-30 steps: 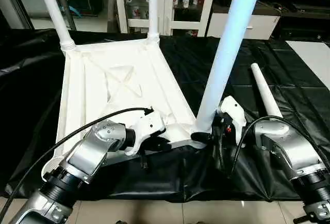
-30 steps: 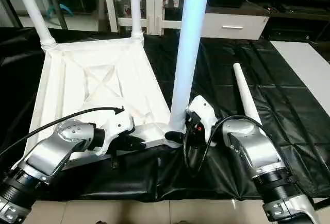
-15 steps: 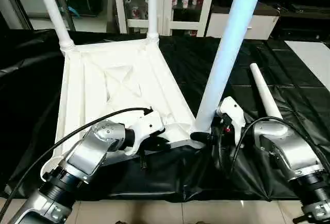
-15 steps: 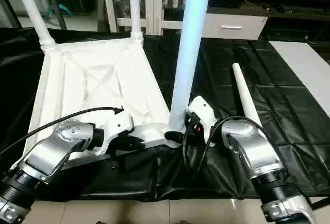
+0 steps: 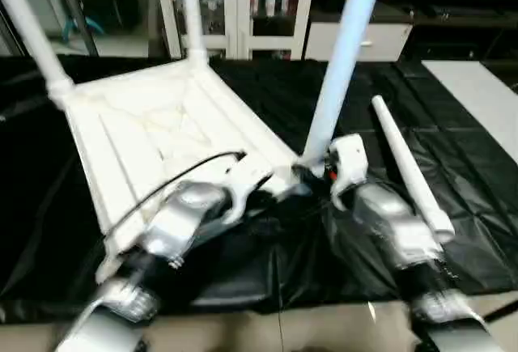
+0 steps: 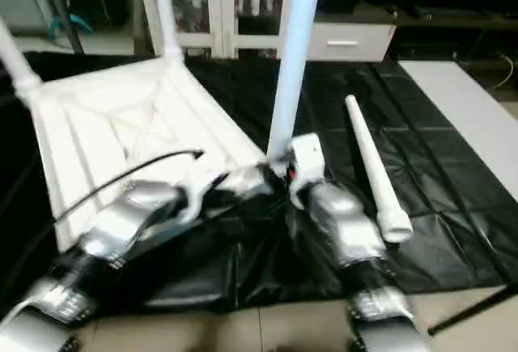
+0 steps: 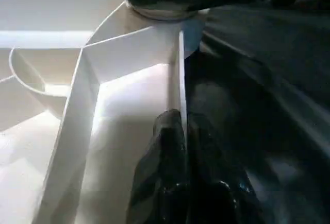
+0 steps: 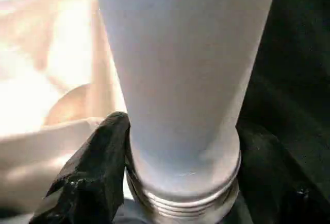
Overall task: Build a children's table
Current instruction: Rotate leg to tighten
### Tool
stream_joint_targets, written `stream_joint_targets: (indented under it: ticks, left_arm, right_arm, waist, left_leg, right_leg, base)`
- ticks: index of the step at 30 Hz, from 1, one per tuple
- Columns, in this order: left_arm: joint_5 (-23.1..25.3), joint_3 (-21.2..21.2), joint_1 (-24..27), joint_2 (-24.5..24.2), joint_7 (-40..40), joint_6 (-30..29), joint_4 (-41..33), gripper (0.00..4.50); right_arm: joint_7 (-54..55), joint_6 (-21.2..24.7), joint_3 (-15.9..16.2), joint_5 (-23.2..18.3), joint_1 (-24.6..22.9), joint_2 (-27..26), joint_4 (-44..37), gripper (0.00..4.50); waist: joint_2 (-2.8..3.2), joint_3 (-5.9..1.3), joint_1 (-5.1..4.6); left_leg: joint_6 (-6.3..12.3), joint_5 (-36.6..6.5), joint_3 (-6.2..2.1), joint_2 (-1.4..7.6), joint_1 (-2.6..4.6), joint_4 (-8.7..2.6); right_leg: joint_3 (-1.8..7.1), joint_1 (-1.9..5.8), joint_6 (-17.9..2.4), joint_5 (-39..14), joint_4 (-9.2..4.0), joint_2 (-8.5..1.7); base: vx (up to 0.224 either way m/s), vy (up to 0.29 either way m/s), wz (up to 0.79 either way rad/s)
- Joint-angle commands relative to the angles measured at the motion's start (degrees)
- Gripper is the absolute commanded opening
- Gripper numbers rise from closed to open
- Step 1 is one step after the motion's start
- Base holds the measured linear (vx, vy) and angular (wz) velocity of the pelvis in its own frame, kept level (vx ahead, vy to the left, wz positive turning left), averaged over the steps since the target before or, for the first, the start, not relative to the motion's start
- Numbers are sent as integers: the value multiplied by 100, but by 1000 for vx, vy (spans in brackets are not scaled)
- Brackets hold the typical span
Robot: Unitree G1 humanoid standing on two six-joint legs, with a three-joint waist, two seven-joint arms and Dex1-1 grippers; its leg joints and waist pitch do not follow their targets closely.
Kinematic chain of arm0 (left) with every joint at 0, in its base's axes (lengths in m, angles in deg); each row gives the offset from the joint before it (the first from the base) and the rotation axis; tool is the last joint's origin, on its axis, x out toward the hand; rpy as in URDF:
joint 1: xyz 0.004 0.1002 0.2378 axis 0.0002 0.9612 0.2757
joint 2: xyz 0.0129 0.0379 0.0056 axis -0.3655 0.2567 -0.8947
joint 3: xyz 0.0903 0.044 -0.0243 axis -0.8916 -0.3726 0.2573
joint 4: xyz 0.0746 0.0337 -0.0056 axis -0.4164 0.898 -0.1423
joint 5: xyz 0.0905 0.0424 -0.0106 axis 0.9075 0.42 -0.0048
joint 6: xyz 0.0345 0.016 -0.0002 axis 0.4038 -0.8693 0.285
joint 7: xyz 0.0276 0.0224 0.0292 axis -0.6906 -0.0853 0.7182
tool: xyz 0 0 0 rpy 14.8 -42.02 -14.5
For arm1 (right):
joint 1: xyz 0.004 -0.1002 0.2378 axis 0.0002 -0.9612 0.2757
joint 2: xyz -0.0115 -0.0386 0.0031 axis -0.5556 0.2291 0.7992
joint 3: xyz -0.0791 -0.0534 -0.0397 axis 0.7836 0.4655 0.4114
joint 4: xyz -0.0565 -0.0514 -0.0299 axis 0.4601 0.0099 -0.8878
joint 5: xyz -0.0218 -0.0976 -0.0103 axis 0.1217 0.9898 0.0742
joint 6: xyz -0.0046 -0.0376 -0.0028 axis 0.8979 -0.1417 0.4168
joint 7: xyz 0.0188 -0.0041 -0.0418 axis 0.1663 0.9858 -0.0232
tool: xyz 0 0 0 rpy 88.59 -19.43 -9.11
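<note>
Tabletop (image 5: 162,133): upside down on the black sheet (image 5: 453,166), ribs up, 2 far legs seated.
Third leg (image 5: 340,53): upright in the near corner socket, threads showing.
Right hand (image 8: 178,183): fingers spread around that leg's base.
Left hand (image 7: 183,147): pinched shut on the tabletop's rim.
Fourth leg (image 5: 409,166): lying loose nearby.
Risk: a crooked leg could cross-thread; a slipping rim grip could let the tabletop twist.

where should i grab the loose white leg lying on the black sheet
Take the loose white tapered tube leg around its middle, coming from above with the fingers across its width. It lies flat on the black sheet, apart from the white ribbed plastic tabletop, so a top-down pinch looks easiest.
</note>
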Motion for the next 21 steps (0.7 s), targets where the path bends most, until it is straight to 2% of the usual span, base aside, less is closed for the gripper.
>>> stream_joint_targets:
  ticks: [1,2,3,4,10,11,13,15,18,20,21]
  left_arm:
    - [35,120,-326,367,589,190,308,0]
    - [91,137,-404,442,789,256,463,0]
    - [134,138,-448,484,919,315,559,0]
    - [157,126,-466,501,976,344,596,0]
    - [144,190,-386,520,926,356,499,0]
    - [146,195,-376,509,896,362,481,0]
    - [119,146,-312,424,738,354,364,0]
    - [105,99,-241,340,613,310,227,0]
    - [45,-97,60,2,107,219,-291,0]
    - [-18,-255,262,-269,-307,171,-668,0]
    - [-18,-255,262,-269,-307,171,-668,0]
  right_arm:
    - [930,14,-140,165,81,-233,978,272]
    - [1193,-57,-171,187,198,-333,1203,271]
    - [1380,-113,-201,191,285,-419,1371,271]
    - [1479,-151,-223,185,341,-478,1471,271]
    - [1384,-708,-297,202,608,-721,1714,270]
    - [1339,-798,-293,222,628,-721,1712,326]
    - [1125,-964,-350,150,606,-700,1586,340]
    - [1029,-945,-343,134,532,-652,1414,356]
    - [585,-744,-239,37,166,-430,705,376]
    - [169,-436,-160,-81,-112,-206,146,383]
    - [169,-436,-160,-81,-112,-206,146,392]
  waist:
    - [-60,-325,2]
    - [-24,-342,32]
    - [-20,-343,25]
    - [-83,-347,27]
    - [-64,-337,41]
    - [-70,-331,30]
    - [-74,-338,31]
    - [-72,-339,34]
    - [-67,-333,48]
    - [-58,-352,60]
    - [-43,-359,84]
  left_leg:
    - [-51,-1581,-34,110,18,-433]
    - [-31,-1530,-41,106,33,-426]
    - [-11,-1488,-34,101,24,-423]
    - [37,-1435,-30,101,3,-424]
    - [139,-1549,-30,118,-1,-438]
    - [141,-1578,-30,115,-5,-440]
    - [152,-1584,-36,112,-23,-442]
    - [179,-1522,-33,114,-30,-441]
    - [240,-1394,-38,137,-57,-453]
    - [326,-1159,-27,139,-39,-438]
    - [348,-1084,-20,156,-18,-432]
  right_leg:
    - [153,214,-1120,-1780,-515,-188]
    - [149,224,-1134,-1700,-494,-201]
    - [152,222,-1134,-1624,-491,-198]
    - [143,249,-1114,-1517,-489,-194]
    - [135,232,-1028,-1625,-491,-209]
    - [135,230,-1022,-1667,-497,-205]
    - [134,245,-996,-1715,-494,-211]
    - [136,242,-1007,-1656,-493,-210]
    - [139,270,-1018,-1479,-466,-215]
    - [145,271,-1117,-1160,-434,-193]
    - [150,271,-1175,-1007,-423,-199]
  base:
    - [0,0,0]
    - [0,0,0]
    - [0,0,0]
    - [0,0,0]
    - [0,0,0]
    - [0,0,0]
    - [0,0,0]
    - [0,0,0]
    - [0,0,0]
    - [0,0,0]
    - [0,0,0]
